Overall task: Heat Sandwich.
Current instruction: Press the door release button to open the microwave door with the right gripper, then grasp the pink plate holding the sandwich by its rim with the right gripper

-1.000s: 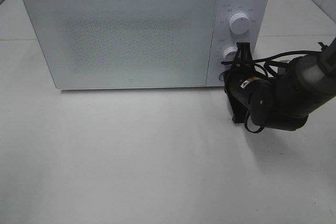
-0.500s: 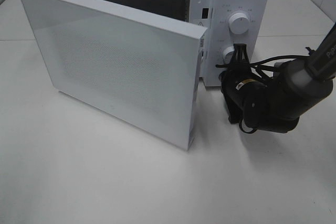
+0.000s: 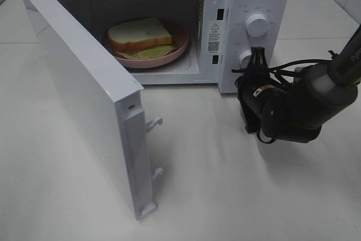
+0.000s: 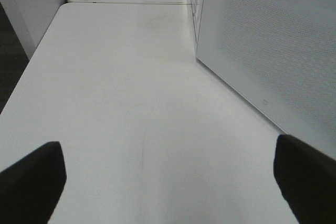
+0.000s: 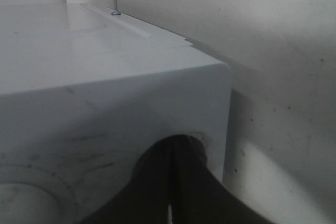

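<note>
Black right arm point(image 3: 299, 108), glossy rounded housings, greyer upper link with white lettering point(image 3: 354, 56) that is cut off at the frame edge. Small yellow-white sticker point(image 3: 263, 90) on the wrist housing. Thin black cables point(image 3: 285, 69) loop over it. Slim black right gripper point(image 3: 259, 60). The left gripper point(image 4: 169, 179) shows as black, blurred fingertips.

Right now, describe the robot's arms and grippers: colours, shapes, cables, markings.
The right arm is black and grey, with a bulky rounded wrist housing, loose black cables, a small yellowish label and white lettering higher up. The right gripper has slim black fingers. Of the left gripper only two blunt black fingertips show.
</note>
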Action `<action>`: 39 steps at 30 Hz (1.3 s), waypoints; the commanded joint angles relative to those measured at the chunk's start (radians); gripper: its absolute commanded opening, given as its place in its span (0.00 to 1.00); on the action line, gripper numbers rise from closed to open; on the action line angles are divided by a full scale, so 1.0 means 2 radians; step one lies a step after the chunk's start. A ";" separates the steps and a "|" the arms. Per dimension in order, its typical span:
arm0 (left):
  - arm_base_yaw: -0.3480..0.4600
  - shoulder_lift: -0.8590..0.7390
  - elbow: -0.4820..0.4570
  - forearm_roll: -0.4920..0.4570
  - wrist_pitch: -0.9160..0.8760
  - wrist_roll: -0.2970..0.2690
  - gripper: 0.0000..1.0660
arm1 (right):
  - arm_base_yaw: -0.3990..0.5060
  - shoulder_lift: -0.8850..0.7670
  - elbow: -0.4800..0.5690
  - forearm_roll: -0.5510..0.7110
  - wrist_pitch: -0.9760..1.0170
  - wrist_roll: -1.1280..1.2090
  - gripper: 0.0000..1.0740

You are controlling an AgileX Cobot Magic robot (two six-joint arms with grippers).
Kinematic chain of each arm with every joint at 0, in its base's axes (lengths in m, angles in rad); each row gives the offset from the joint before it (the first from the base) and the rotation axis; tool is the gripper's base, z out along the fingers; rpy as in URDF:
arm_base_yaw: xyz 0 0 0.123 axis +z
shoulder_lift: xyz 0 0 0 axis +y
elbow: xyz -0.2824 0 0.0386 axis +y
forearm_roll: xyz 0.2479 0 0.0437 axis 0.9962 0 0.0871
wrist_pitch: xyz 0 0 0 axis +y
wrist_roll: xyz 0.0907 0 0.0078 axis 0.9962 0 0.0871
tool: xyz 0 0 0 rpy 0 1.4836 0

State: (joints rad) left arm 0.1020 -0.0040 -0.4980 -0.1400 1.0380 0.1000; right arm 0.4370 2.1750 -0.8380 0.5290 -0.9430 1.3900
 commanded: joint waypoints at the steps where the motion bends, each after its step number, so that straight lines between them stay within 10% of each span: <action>1: 0.002 -0.014 0.002 0.000 -0.001 -0.001 0.97 | -0.015 0.002 -0.044 -0.035 -0.082 0.002 0.01; 39: 0.002 -0.014 0.002 0.000 -0.001 -0.001 0.97 | -0.014 -0.153 0.112 -0.041 0.136 -0.099 0.01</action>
State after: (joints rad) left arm 0.1020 -0.0040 -0.4980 -0.1400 1.0380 0.1000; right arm 0.4150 1.9010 -0.6250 0.4530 -0.7040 1.2280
